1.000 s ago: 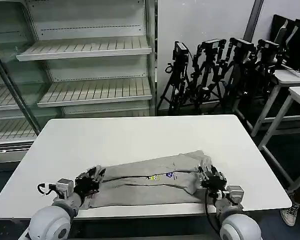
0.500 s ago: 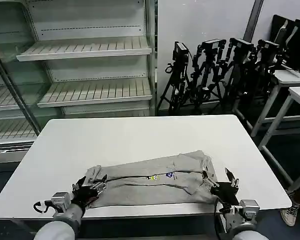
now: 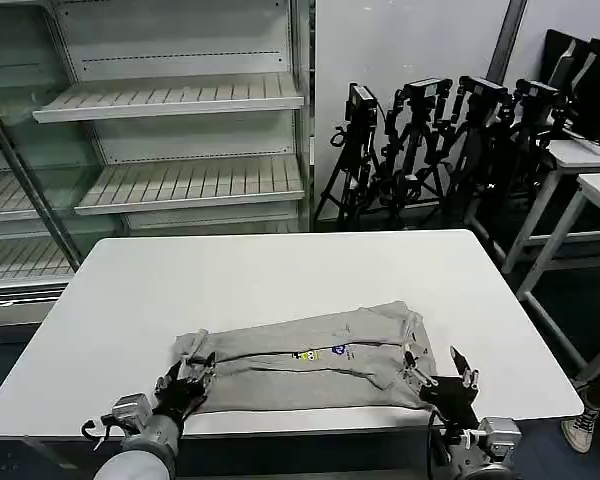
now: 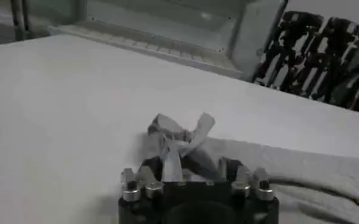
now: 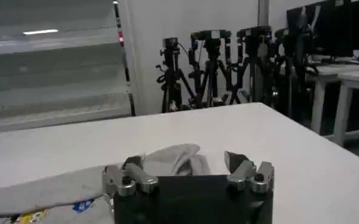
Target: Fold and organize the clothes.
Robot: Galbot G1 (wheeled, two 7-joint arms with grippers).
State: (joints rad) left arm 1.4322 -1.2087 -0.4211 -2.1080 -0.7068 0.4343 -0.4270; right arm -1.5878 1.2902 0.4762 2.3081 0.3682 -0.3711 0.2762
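Observation:
The light grey T-shirt [image 3: 280, 385] lies folded into a long band across the near part of the white table [image 3: 280, 270], its small coloured print [image 3: 325, 353] facing up. My left gripper [image 3: 187, 375] is closed on the cloth at the band's left end. In the left wrist view a bunched tip of fabric [image 4: 179, 137] rises just beyond the left gripper [image 4: 185, 170], and a strip of it runs down between the fingers. My right gripper [image 3: 435, 365] is open at the right end. The right wrist view has the cloth [image 5: 167, 159] lying beyond the right gripper's [image 5: 184, 163] fingers.
The shirt lies close to the table's front edge. An empty shelf unit [image 3: 170, 130] stands behind the table at the left. Black tripods [image 3: 430, 140] stand behind it at the right, and other white tables [image 3: 580, 160] are at the far right.
The left gripper, open a second ago, has closed on the shirt's left end; the right gripper has stayed open. They drew back toward the front edge before the left one closed. The shirt lies flatter.

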